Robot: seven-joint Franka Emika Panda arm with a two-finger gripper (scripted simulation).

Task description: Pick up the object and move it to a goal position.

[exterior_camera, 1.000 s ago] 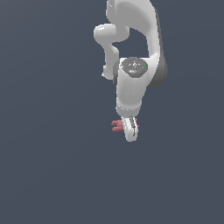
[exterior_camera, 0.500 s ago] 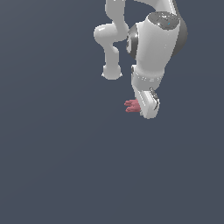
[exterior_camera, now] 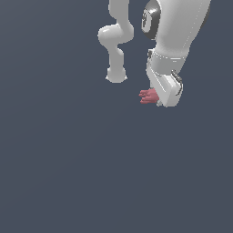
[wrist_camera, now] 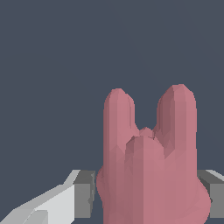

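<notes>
Object: pinkish-red piece (exterior_camera: 147, 96) with short rounded prongs, held at the tip of the gripper (exterior_camera: 157, 98)
Object position: upper right part of the exterior view, sticking out from the gripper toward the exterior view's left, prongs pointing that way
Object in wrist view: fills the lower middle of the picture (wrist_camera: 148, 170); two long rounded prongs stand side by side with a shorter lump in front of them and a small nub in the notch between
Gripper: closed on the object with the fingers wide apart, one grey finger pad (wrist_camera: 83, 194) on each side of the piece and touching its body
Gripper body: white, tilted, its lower end toward the exterior view's right
Arm: white links (exterior_camera: 175, 32) run from the top edge of the exterior view down to the gripper; a second jointed section (exterior_camera: 116, 41) hangs farther to the exterior view's left, apart from the object
Surroundings: plain dark blue-grey background (exterior_camera: 68, 173) in both views; whether it is a table I cannot tell
</notes>
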